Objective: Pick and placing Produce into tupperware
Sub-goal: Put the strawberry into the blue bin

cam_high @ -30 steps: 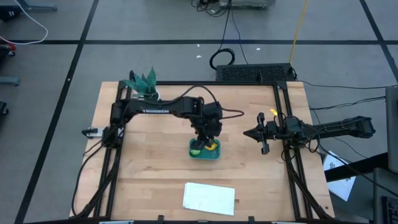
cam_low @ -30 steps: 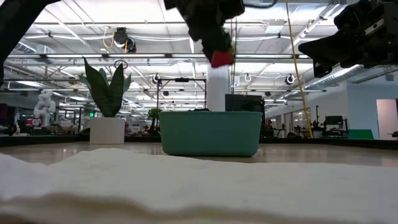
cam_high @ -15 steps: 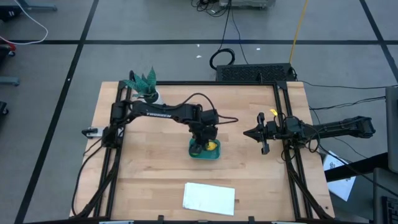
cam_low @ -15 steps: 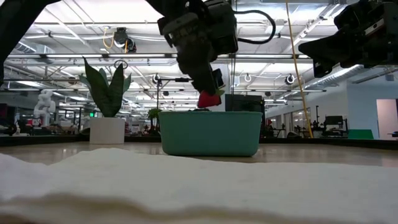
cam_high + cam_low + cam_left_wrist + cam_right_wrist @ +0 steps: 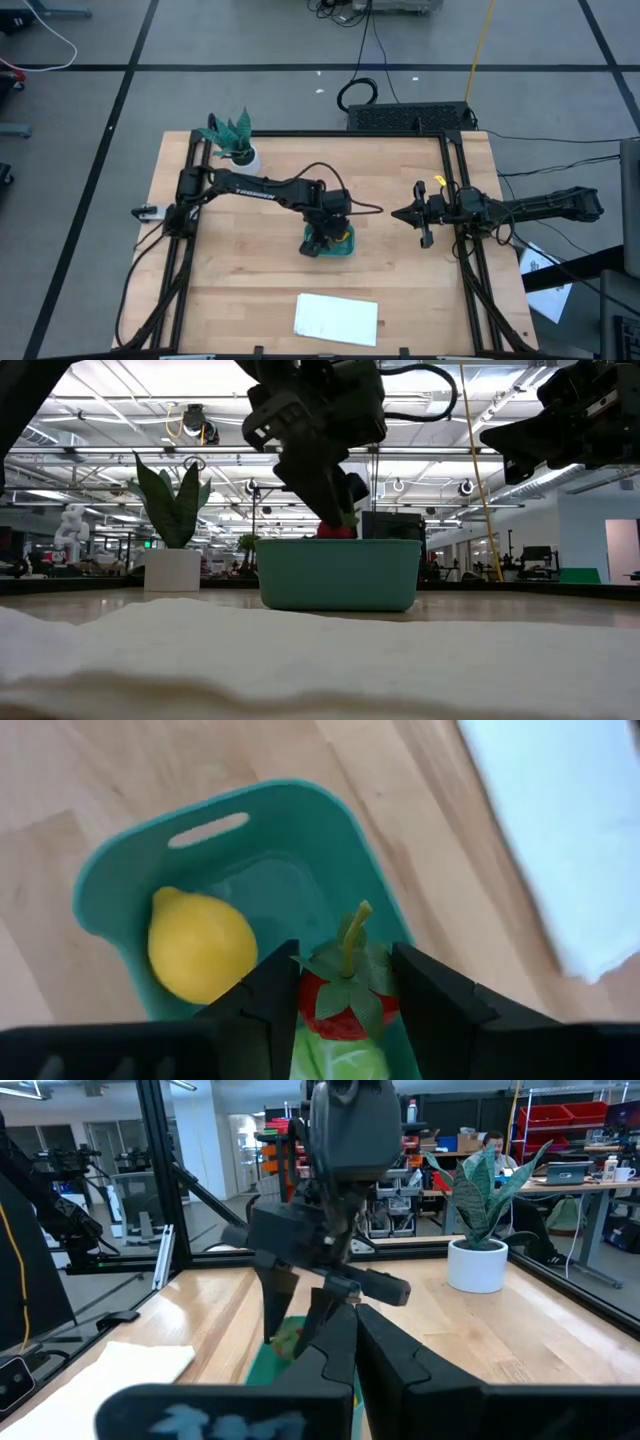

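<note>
Now the left gripper (image 5: pixel 345 995) is low over the teal tupperware (image 5: pixel 120 870), which stands near the middle of the wooden table (image 5: pixel 230 290). Its two dark fingers (image 5: pixel 262 1005) pinch the small red produce piece (image 5: pixel 345 1010), which has green leaves and a stem on top. In the low view the red piece (image 5: pixel 335 531) shows just at the rim of the tupperware (image 5: pixel 338 574). The yellow lemon (image 5: pixel 200 945) lies inside the container, beside the red one. The light-green piece (image 5: pixel 340 1060) is also inside, right under the red piece.

The right gripper (image 5: pixel 400 213) waits well apart, above the right side of the table, with its fingers pressed together and nothing between them.

A potted plant (image 5: pixel 235 140) stands at the far left corner, and a flat white sheet (image 5: pixel 337 317) lies near the front edge.
</note>
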Action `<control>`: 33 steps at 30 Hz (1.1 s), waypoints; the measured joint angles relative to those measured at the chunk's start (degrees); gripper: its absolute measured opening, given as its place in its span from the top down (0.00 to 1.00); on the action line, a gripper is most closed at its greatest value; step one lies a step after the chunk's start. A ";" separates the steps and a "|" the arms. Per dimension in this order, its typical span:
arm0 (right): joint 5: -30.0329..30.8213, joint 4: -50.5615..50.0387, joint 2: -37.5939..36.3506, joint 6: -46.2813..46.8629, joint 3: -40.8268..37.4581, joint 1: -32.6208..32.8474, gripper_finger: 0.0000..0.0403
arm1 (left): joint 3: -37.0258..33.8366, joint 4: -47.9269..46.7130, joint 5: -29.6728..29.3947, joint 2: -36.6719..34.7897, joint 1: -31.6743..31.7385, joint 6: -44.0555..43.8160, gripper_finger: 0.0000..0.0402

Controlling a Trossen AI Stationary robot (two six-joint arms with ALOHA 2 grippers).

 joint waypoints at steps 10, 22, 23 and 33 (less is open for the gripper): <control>0.02 0.01 0.00 0.15 0.02 0.00 1.00 | 0.00 0.01 6.65 0.00 0.37 8.28 0.64; 0.02 0.01 0.00 0.17 0.01 0.01 1.00 | -0.14 2.82 10.64 0.00 3.17 -8.81 0.64; 0.01 0.01 0.00 0.17 0.01 0.02 1.00 | -0.17 2.83 10.63 0.00 3.53 -8.80 0.64; 0.00 0.01 0.00 0.17 -0.01 0.01 1.00 | -2.08 3.62 9.11 0.00 6.13 -6.82 0.64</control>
